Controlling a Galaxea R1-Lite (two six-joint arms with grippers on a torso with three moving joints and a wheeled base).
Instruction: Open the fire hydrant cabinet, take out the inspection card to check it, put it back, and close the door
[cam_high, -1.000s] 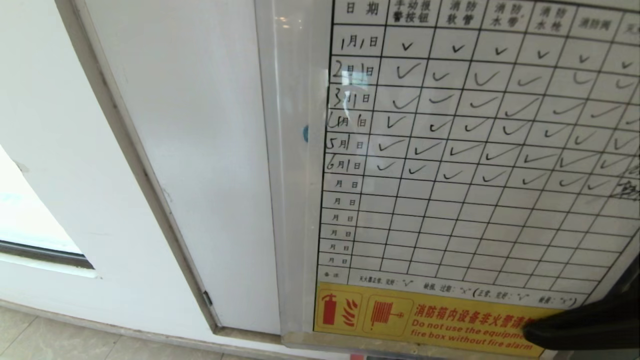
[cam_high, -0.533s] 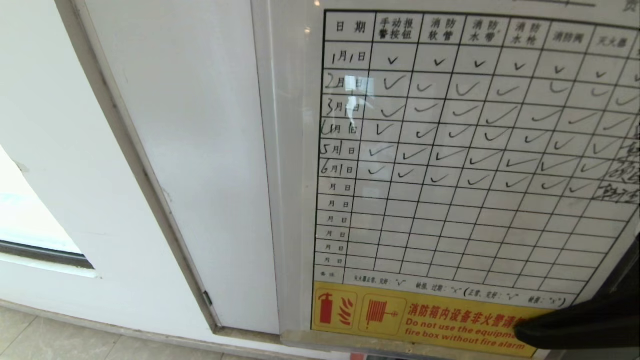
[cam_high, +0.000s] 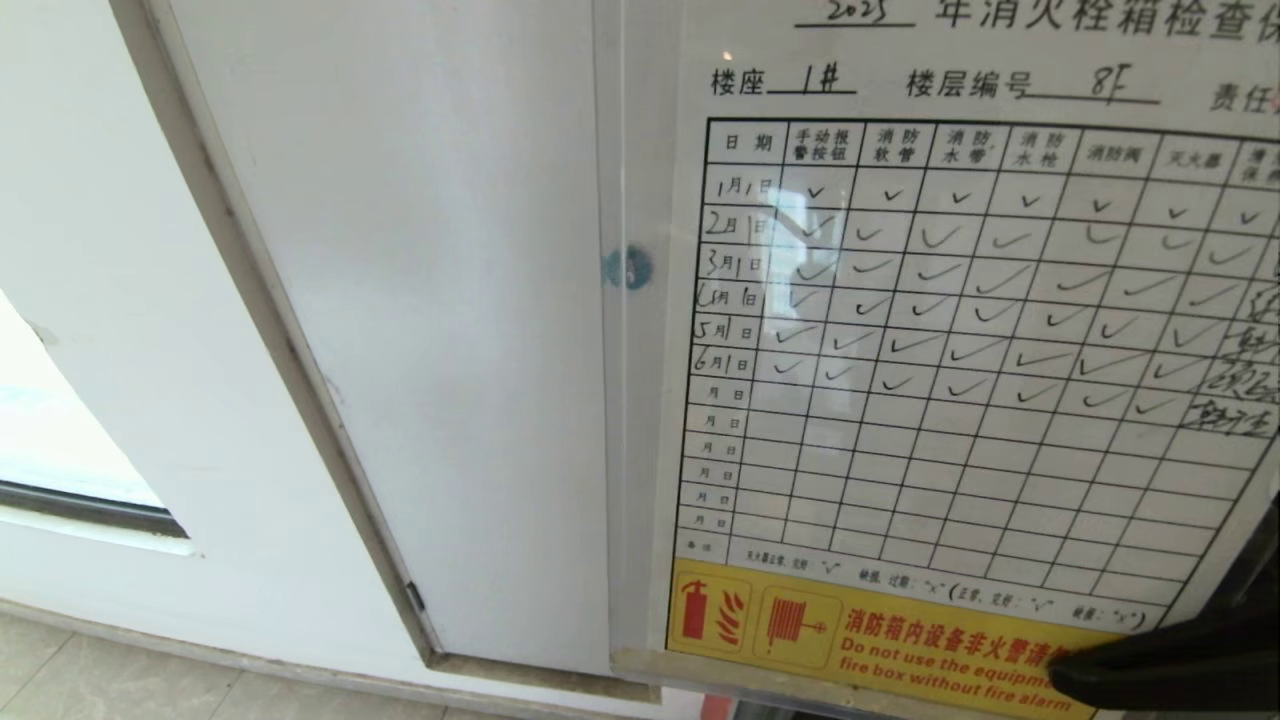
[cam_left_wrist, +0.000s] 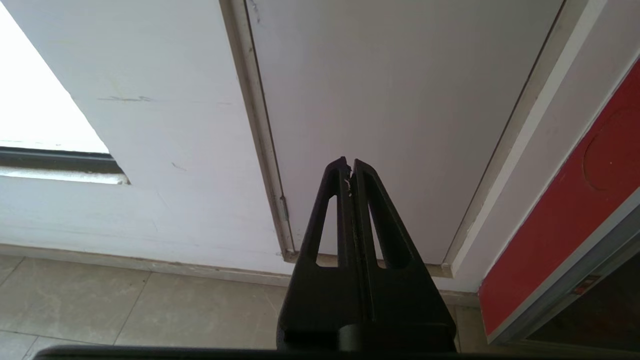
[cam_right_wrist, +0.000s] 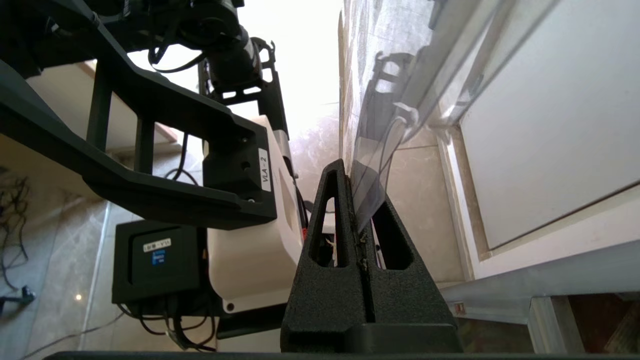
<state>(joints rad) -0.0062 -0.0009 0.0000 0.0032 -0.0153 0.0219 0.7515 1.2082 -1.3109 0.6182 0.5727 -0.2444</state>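
**Card held up for the check**

So, the right gripper (cam_right_wrist: 356, 197) is clenched on the bottom corner of the card (cam_high: 960, 380), pinching just the sleeve edge though a finger covers some of the print on the yellow label. Above the fingers the sheet stands upright facing the head camera, probably so the ticked rows can be read. Behind the card is the white panel (cam_high: 420, 300) with its blue lock (cam_high: 628, 267). The left gripper (cam_left_wrist: 350, 172) hangs closed and empty, off near the cabinet (cam_left_wrist: 560, 220).

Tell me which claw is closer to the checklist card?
Right. The right claw is shut on the inspection card's lower corner. The left claw is shut, empty, pointing at the white panel, away from the card.
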